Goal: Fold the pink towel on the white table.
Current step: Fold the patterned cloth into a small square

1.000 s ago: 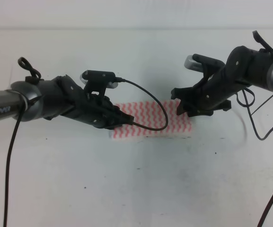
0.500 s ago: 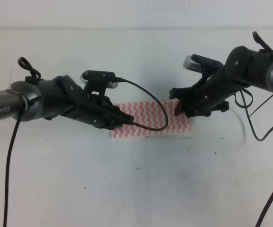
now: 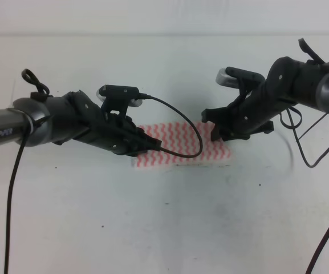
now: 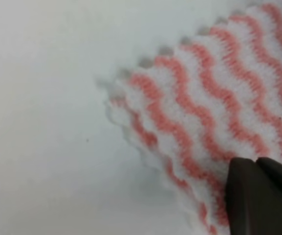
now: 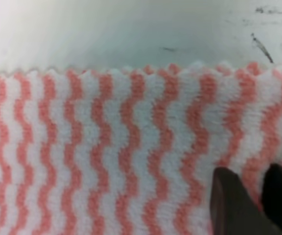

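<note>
the pink towel (image 3: 181, 145) lies flat on the white table (image 3: 164, 228) near its middle, as a wide strip between the two arms. the left gripper (image 3: 144, 142) sits low over the towel's left end; its dark fingertips (image 4: 260, 196) rest close together on the cloth, grip state cannot be told. the right gripper (image 3: 218, 132) is at the right end, fingers (image 5: 233, 205) slightly apart over the stripes; whether it pinches cloth cannot be told.

Item count — exterior high view:

One pink towel (image 3: 178, 145), wavy pink-and-white stripes. One white surface (image 3: 164, 228). Two black robot arms, each ending in one pincer — left pincer (image 3: 144, 144), right pincer (image 3: 216, 132). Two wrist cameras, one per arm.
</note>
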